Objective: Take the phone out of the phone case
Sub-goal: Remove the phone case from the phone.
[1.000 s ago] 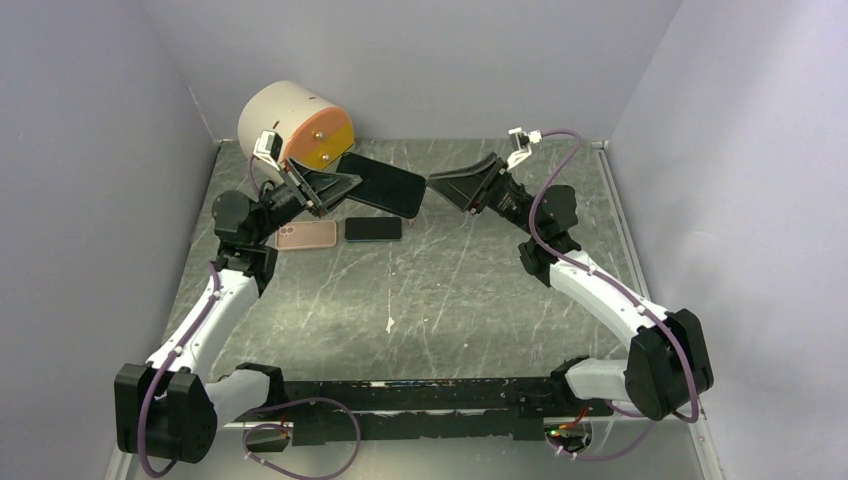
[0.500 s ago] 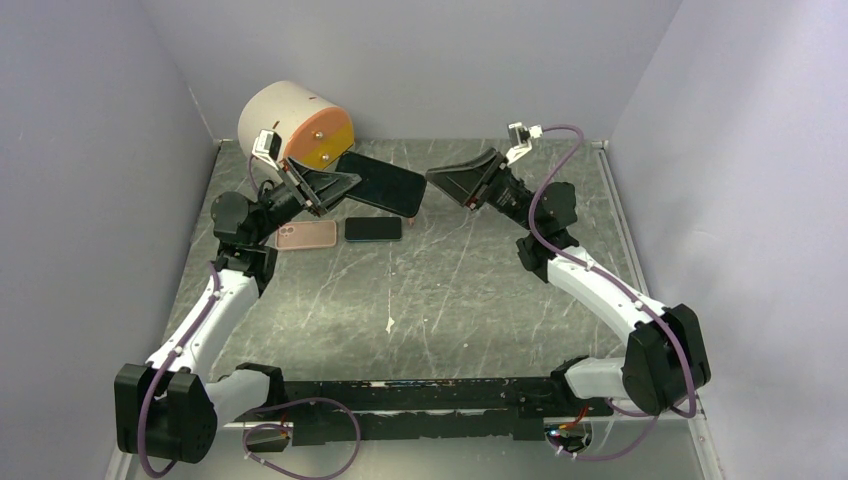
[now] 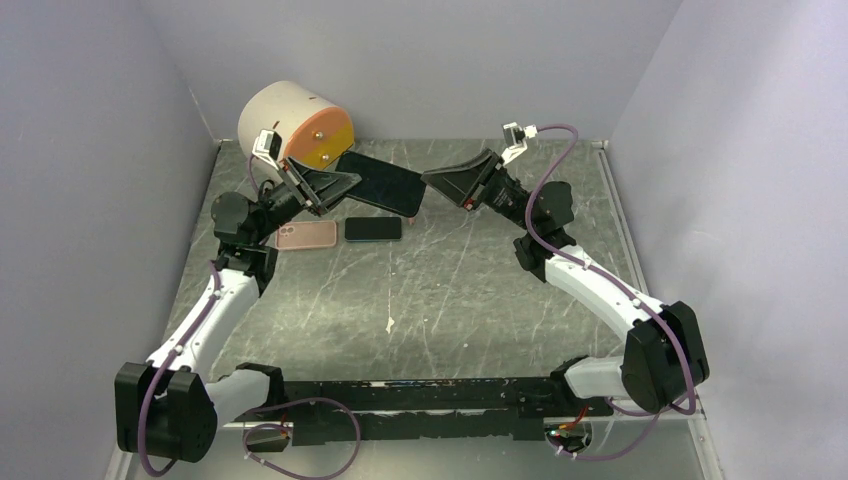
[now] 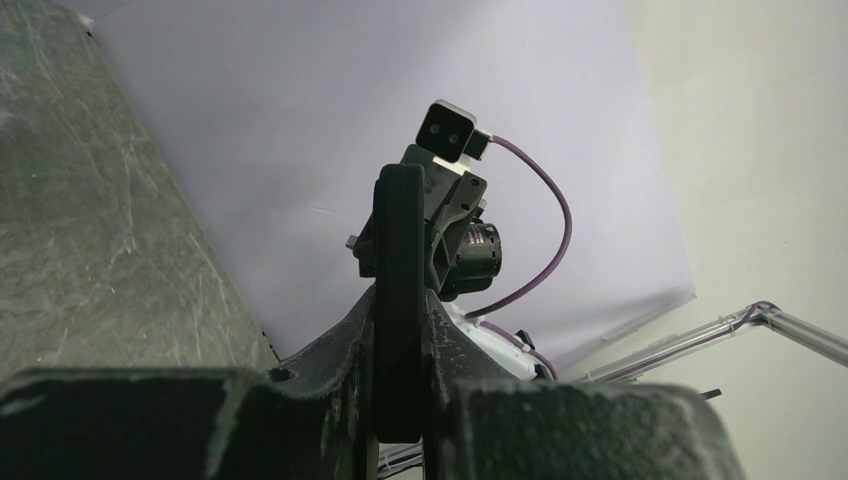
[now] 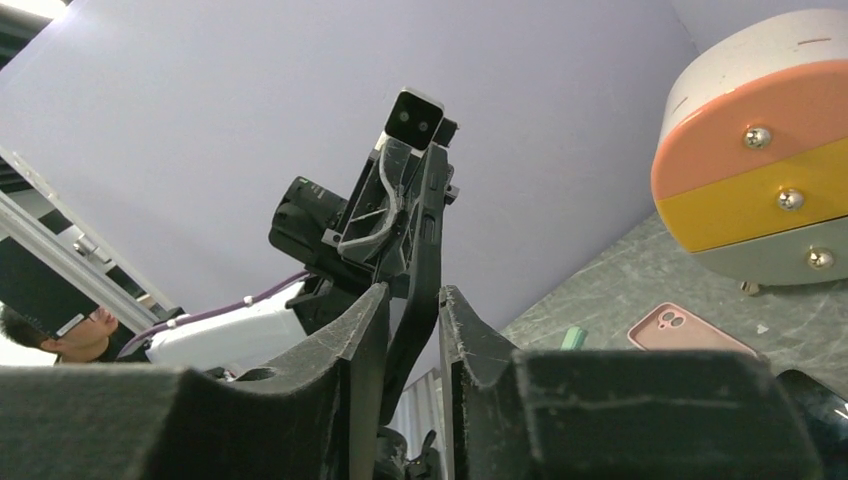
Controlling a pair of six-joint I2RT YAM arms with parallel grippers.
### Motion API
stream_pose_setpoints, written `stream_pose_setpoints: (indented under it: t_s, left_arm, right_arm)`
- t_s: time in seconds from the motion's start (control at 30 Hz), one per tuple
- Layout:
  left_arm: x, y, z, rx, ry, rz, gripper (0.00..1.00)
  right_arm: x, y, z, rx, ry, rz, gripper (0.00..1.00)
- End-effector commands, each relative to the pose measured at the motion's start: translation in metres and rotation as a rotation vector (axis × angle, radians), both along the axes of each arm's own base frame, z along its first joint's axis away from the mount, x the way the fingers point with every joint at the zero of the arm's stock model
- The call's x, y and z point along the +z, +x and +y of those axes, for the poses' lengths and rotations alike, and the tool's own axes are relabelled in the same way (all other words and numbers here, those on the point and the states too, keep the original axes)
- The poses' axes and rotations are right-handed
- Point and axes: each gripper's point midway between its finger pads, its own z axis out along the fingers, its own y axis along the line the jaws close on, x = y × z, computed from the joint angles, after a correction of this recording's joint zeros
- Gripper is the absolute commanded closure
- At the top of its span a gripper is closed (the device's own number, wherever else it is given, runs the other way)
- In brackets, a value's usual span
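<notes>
Left gripper (image 3: pixel 343 184) is clamped on the black phone (image 3: pixel 385 183), holding it off the table near the middle, towards the back. Right gripper (image 3: pixel 433 183) straddles its right end, fingers nearly closed; I cannot tell whether they pinch. Pink case (image 3: pixel 306 235) lies below.

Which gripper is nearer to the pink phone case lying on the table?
Left. The left gripper hangs just beyond the pink phone case; the right gripper sits well off to its right.
</notes>
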Motion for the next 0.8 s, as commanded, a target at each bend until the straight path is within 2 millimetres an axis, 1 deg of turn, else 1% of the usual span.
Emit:
stream_pose_setpoints:
  t_s: [0.0, 0.1, 0.27, 0.47, 0.53, 0.57, 0.6, 0.77]
  left_arm:
    - [0.025, -0.012, 0.001, -0.005, -0.039, -0.108, 0.98]
    - [0.022, -0.012, 0.001, -0.007, -0.039, -0.114, 0.97]
    - [0.018, -0.014, 0.002, -0.002, -0.048, -0.131, 0.97]
    - [0.032, -0.026, 0.003, 0.001, -0.041, -0.253, 0.97]
    - [0.035, -0.027, 0.003, 0.009, -0.04, -0.265, 0.97]
    - [0.036, -0.026, 0.004, 0.016, -0.044, -0.263, 0.97]
    - [0.035, -0.025, 0.005, 0.024, -0.047, -0.257, 0.97]
    - [0.031, -0.022, 0.007, 0.04, -0.061, -0.234, 0.98]
  right_arm:
    - [0.023, -0.008, -0.001, 0.008, 0.027, -0.083, 0.75]
    - [0.027, -0.011, -0.003, 0.017, 0.043, -0.089, 0.83]
    - [0.039, -0.017, -0.008, 0.054, 0.091, -0.103, 1.0]
    - [0.051, -0.025, -0.006, 0.141, 0.133, -0.097, 1.0]
    - [0.053, -0.027, -0.005, 0.159, 0.127, -0.107, 1.0]
    - [0.051, -0.026, -0.004, 0.153, 0.114, -0.106, 0.99]
    - [0.05, -0.025, -0.005, 0.13, 0.096, -0.116, 0.96]
    - [0.039, -0.018, -0.013, 0.004, 0.017, -0.12, 0.71]
